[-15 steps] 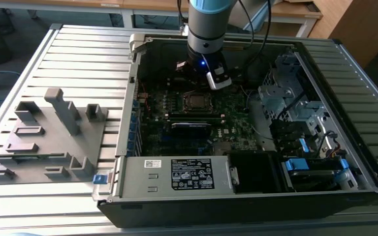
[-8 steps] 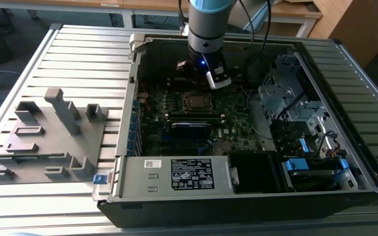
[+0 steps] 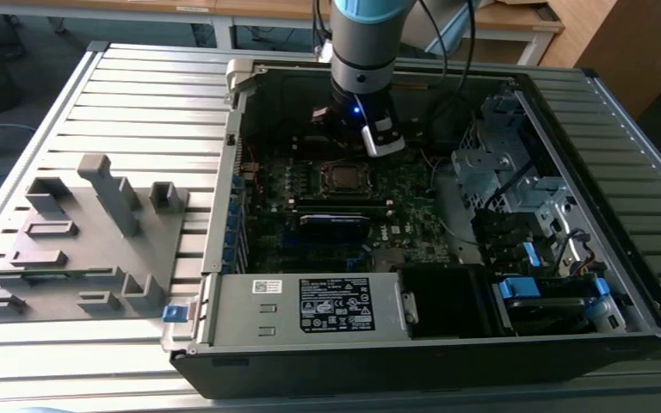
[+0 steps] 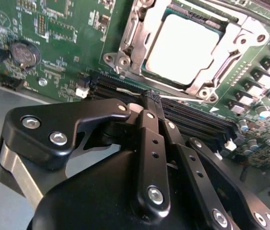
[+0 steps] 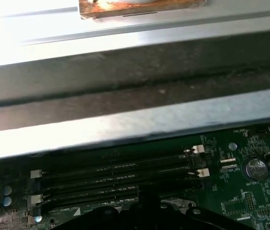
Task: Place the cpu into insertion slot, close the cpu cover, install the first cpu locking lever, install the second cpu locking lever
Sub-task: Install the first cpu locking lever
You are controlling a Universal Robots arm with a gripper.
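Note:
In the second wrist view the cpu (image 4: pixel 182 48) lies flat in the insertion slot, its pale metal top showing through the window of the cpu cover (image 4: pixel 138 33), which lies down over it. A thin silver locking lever (image 4: pixel 125 89) runs along the socket's edge beside the memory slots. My gripper (image 4: pixel 151 96) is shut, its black fingertips together right at that lever; whether they touch it I cannot tell. In the exterior view the gripper (image 3: pixel 360 138) hangs just beyond the insertion slot (image 3: pixel 342 176) inside the open computer case.
Long black memory slots (image 4: pixel 192 117) lie beside the socket, and a memory stick (image 3: pixel 336 219) sits in one. The power supply (image 3: pixel 330 305), drive cage (image 3: pixel 503 163) and case wall (image 5: pixel 135 124) hem in the board. A grey fixture rack (image 3: pixel 83 241) stands on the slatted table.

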